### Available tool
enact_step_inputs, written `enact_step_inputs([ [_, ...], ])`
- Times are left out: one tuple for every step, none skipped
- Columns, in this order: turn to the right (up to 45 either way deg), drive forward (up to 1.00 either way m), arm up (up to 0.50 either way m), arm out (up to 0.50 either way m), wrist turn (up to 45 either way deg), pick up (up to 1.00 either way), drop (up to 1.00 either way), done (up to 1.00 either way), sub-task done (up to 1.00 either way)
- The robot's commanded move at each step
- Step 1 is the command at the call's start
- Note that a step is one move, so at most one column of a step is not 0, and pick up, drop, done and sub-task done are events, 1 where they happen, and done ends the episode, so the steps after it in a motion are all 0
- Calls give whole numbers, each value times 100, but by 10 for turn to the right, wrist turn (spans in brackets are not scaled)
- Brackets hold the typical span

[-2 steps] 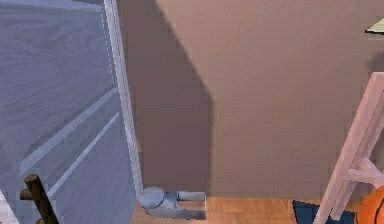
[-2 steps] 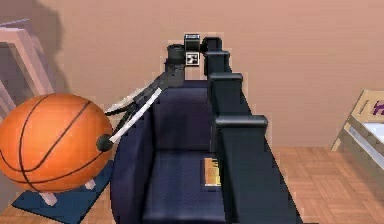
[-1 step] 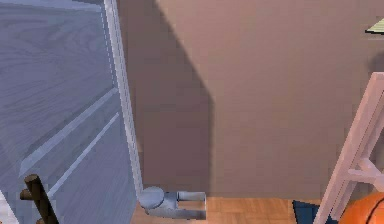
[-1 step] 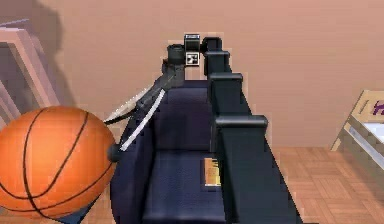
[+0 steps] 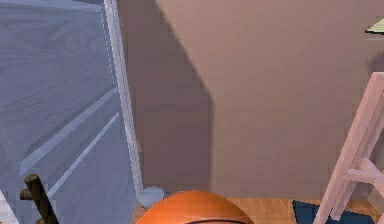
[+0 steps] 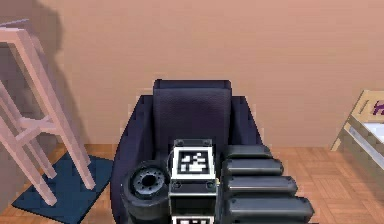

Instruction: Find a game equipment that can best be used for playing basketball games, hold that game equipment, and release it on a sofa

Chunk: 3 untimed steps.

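Bottom centre of the forward view, there's the basketball [image 5: 195, 208]: a rounded orange dome, cut off by the lower edge of the frame, so I can't say what it rests on. A grey-blue panelled door [image 5: 60, 100] takes up the left of that view, with a plain tan wall [image 5: 260, 90] behind. A thin dark stick-like shape [image 5: 32, 200] pokes up in the lower left corner; I can't make out what it is. At the right edge leans a pale pinkish wooden frame [image 5: 355, 150], with the corner of a blue mat [image 5: 305, 212] at its foot on the wood floor.

Over to the arm side view. My arm [image 6: 255, 185] comes up from the bottom edge just right of centre, dark and ribbed, and a white marker square [image 6: 195, 163] sits at its end. Left of the marker is my gripper [image 6: 148, 188], a dark round body low in the frame. Directly behind it stands a dark blue armchair [image 6: 195, 115], its back against the wall, and the dark seat swallows my fingers. I cannot tell whether I'm holding anything.

The pinkish frame [image 6: 30, 110] stands at the left of this view on the blue mat [image 6: 60, 190]. A pale piece of furniture [image 6: 365, 130] peeks in at the right edge.
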Motion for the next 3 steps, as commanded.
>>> enact_step_inputs([
  [-450, 0, 0, 0, 0, 0, 0, 0, 0],
  [-450, 0, 0, 0, 0, 0, 0, 0, 0],
  [-180, 0, 0, 0, 0, 0, 0, 0, 0],
])
